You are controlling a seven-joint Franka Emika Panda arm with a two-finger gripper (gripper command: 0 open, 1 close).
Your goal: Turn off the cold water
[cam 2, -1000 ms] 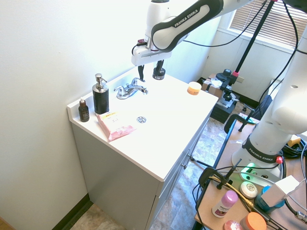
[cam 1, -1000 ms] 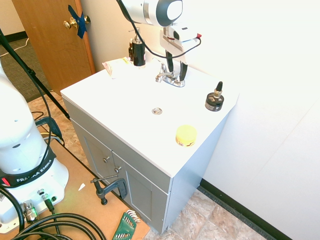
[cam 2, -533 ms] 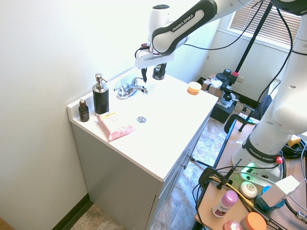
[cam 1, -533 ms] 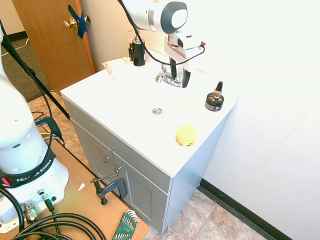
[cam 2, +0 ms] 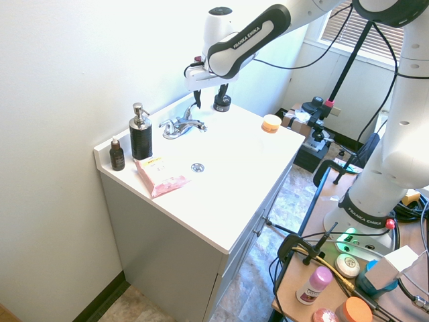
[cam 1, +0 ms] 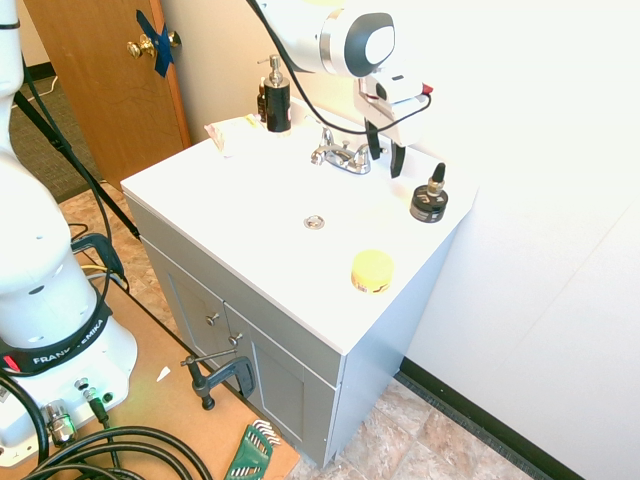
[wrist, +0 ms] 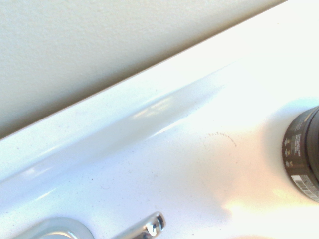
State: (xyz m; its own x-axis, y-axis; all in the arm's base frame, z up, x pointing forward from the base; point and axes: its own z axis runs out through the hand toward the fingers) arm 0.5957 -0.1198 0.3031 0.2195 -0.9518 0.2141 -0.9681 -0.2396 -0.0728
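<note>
Hovering my gripper point(cam 1: 385, 158), fingers parted and empty, upper centre of frame, just beside the cold handle point(cam 1: 362, 156).

Desk point(cam 1: 250, 215): white vanity top on a grey cabinet, low lip along the wall.
Drain point(cam 1: 314, 221): metal, mid-top.
Faucet point(cam 1: 340, 157): chrome, two levers, at the back by the wall.
Pump bottle point(cam 1: 276, 97): black, metal pump, back corner.
Small bottle point(cam 2: 117, 155): dark brown, just beside the pump bottle.
Packet point(cam 2: 161, 176): pink, label at one end, flat in front of the pump bottle.
Dropper jar point(cam 1: 430, 197): black, squat, back of the top, opposite end from the pump bottle.
Tin point(cam 1: 371, 270): yellow, round, near the front edge.
</note>
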